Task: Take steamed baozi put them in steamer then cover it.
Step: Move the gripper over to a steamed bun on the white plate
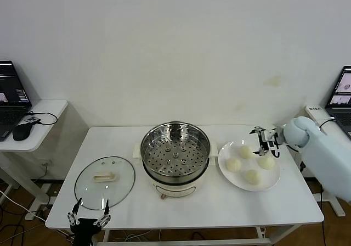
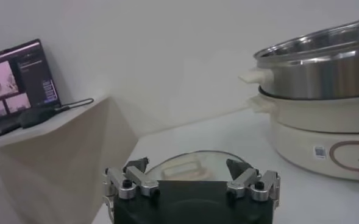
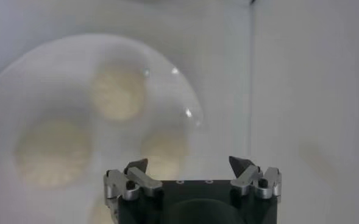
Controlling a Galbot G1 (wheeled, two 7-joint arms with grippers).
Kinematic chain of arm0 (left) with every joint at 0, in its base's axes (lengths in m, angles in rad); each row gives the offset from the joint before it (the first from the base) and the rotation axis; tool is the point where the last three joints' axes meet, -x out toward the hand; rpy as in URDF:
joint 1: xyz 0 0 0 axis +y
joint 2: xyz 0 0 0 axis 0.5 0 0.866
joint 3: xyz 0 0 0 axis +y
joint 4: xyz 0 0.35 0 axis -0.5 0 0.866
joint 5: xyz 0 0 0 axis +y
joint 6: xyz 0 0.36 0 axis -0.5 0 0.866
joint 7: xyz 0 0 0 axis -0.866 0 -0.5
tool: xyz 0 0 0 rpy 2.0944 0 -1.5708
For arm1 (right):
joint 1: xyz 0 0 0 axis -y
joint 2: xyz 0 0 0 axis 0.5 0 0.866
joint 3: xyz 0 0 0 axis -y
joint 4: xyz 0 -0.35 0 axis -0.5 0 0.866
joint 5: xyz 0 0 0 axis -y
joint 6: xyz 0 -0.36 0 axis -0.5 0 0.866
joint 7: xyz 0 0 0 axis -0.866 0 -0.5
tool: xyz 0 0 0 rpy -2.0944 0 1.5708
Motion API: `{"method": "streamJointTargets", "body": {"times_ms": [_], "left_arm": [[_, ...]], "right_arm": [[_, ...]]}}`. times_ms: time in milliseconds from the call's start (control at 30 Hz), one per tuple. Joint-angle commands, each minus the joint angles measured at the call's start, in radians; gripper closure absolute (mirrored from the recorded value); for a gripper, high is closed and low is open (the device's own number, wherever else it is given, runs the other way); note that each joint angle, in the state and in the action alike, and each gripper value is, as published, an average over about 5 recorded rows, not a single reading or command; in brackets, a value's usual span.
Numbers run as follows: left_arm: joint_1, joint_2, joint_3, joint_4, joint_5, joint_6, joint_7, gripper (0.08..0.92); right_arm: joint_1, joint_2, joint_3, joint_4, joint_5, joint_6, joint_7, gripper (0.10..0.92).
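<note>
Nothing is loaded yet: all four baozi [image 1: 251, 175] are sitting on the plate [image 1: 272, 183] at right of centre in the head view, the steamer [image 1: 175, 150] is standing empty mid-frame, and the cover [image 1: 105, 175] is lying flat on the table [image 1: 214, 207] at lower left. So every bun and the covering are left to do, by my reading. The right gripper [image 1: 265, 143] is hovering over the plate's far edge, fingers [image 3: 136, 166] spread wide, holding nothing. The left gripper [image 1: 88, 219] is waiting at the bottom edge near the cover, fingers [image 2: 136, 165] wide too, empty.
</note>
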Motion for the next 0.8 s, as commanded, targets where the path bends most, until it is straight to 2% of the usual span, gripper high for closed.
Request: {"method": "streamJointTargets", "body": {"times_ms": [33,800], "left_arm": [[0.001,0.001,-0.004,0.0,0.004,0.002,0.001,0.177],[-0.019,0.006,-0.022,0.009,-0.008,-0.001,0.003,0.177]], "right_arm": [[0.102,0.046,-0.104,-0.134,-0.018,0.024,-0.072,0.203],[0.081,0.251,-0.052,-0.367,-0.137,0.045,-0.01,0.203]]}}
